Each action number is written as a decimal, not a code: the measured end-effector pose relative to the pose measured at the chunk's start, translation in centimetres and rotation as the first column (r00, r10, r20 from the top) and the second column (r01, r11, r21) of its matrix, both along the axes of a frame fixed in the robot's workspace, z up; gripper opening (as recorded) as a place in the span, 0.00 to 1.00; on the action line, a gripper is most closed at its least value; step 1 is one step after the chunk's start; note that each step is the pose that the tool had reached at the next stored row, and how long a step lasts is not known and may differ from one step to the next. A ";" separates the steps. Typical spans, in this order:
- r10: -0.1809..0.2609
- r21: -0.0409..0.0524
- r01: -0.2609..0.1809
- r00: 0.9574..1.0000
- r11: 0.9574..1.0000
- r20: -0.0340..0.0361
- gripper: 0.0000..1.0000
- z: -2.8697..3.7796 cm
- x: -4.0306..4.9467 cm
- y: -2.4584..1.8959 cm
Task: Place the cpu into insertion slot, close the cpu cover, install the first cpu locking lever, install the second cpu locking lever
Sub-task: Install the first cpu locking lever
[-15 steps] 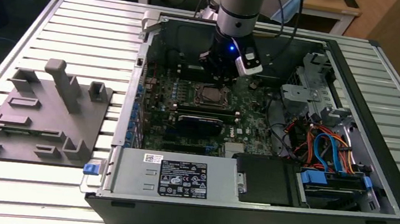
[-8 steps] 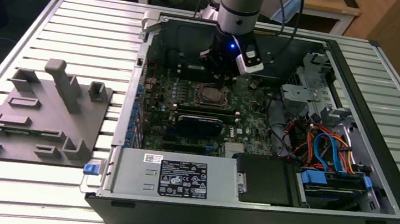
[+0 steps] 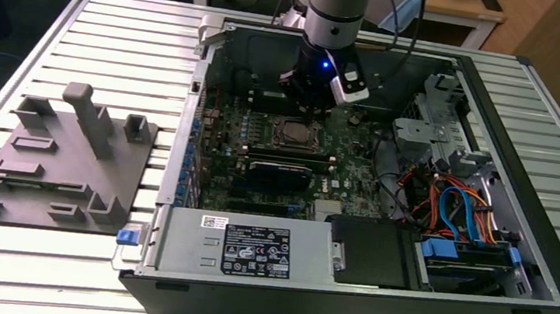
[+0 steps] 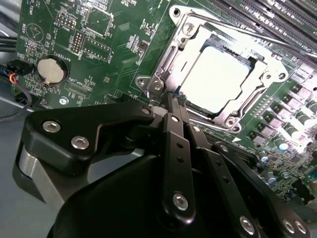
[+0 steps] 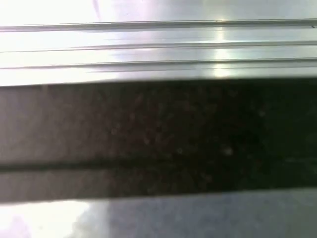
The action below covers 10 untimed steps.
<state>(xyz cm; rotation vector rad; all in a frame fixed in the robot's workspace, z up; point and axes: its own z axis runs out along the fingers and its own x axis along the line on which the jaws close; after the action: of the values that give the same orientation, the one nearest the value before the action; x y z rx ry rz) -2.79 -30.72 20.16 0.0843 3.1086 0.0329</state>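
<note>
The cpu (image 4: 220, 79), silvery-topped, lies in the insertion slot (image 3: 291, 132) on the green motherboard. The cpu cover (image 4: 171, 57), a silvery frame with a cut-out middle, lies flat over the chip's edges. A thin metal lever rod (image 4: 277, 38) runs along one side of the socket. My gripper (image 4: 171, 101) is shut, its black fingertips pressed together at the socket's corner by the cover's end, with nothing seen held between them. In the exterior view the gripper (image 3: 311, 112) hangs inside the open computer case just behind the socket.
A grey labelled power supply box (image 3: 249, 251) fills the case's front. Coloured cables (image 3: 452, 206) bunch at the exterior view's right. A grey fixture plate (image 3: 60, 165) sits on the ribbed table at the exterior view's left. Memory slots (image 4: 277, 15) and a coin battery (image 4: 52, 69) flank the socket.
</note>
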 end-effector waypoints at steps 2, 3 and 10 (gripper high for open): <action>0.000 -0.005 0.000 1.000 1.000 0.000 0.10 -0.05 0.00 0.01; 0.000 -0.009 0.000 1.000 1.000 0.000 0.10 -0.09 0.00 0.01; 0.000 -0.023 0.000 1.000 1.000 0.000 0.10 -0.21 0.00 0.04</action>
<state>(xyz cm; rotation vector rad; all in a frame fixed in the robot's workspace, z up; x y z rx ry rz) -2.79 -30.68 19.95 0.0837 3.1081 -0.0036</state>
